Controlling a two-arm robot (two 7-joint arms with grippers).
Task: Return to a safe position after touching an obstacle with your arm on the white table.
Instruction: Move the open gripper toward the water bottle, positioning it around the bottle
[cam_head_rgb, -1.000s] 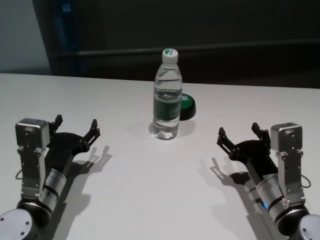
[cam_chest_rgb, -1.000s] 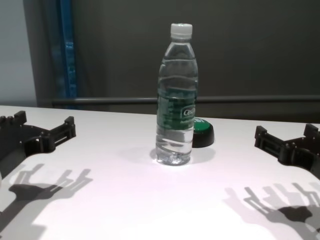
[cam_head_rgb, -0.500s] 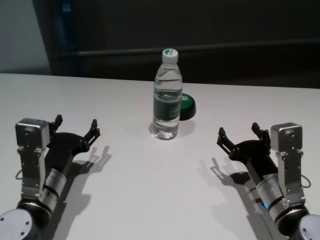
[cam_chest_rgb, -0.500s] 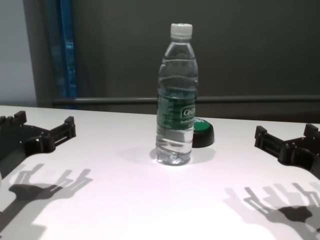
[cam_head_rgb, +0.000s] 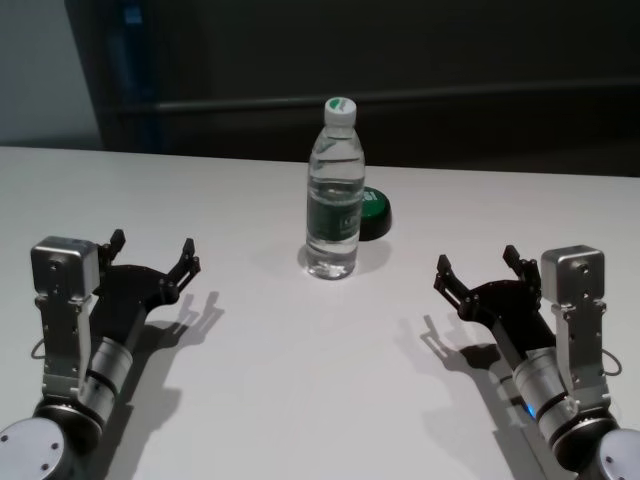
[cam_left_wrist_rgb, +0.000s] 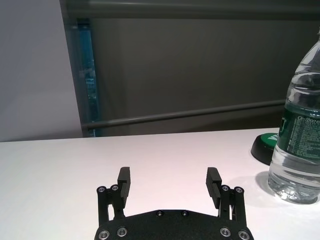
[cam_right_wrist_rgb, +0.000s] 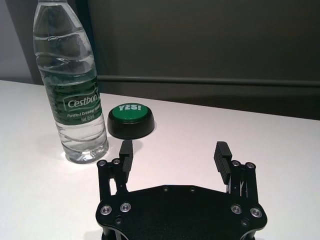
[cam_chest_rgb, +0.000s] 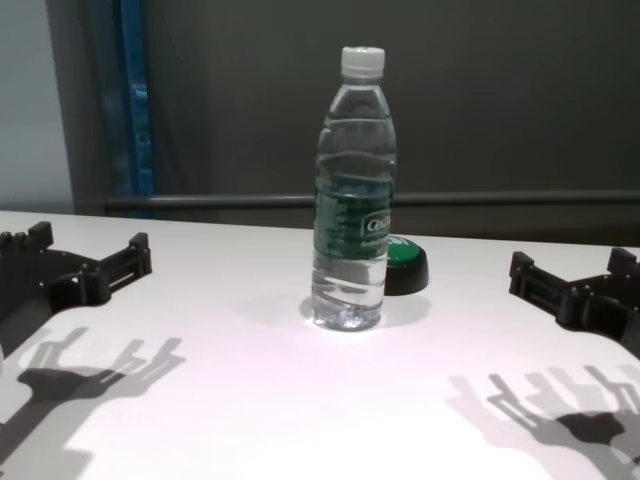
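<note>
The obstacle (cam_head_rgb: 334, 195), a clear water bottle with a white cap and green label, stands upright mid-table on the white table (cam_head_rgb: 300, 380). It also shows as the obstacle (cam_chest_rgb: 352, 200), the obstacle (cam_left_wrist_rgb: 299, 135) and the obstacle (cam_right_wrist_rgb: 72, 85). My left gripper (cam_head_rgb: 153, 258) hovers low at the near left, open and holding nothing, well apart from the bottle. My right gripper (cam_head_rgb: 478, 269) hovers at the near right, open as well, nothing between its fingers. The same grippers appear as left gripper (cam_left_wrist_rgb: 170, 182), right gripper (cam_right_wrist_rgb: 174, 155), left gripper (cam_chest_rgb: 85, 255) and right gripper (cam_chest_rgb: 572, 275).
A low round green button (cam_head_rgb: 374, 211) on a black base sits just behind and right of the bottle, marked "YES!" on the button (cam_right_wrist_rgb: 131, 120). A dark wall with a grey rail (cam_head_rgb: 400, 98) runs behind the table's far edge.
</note>
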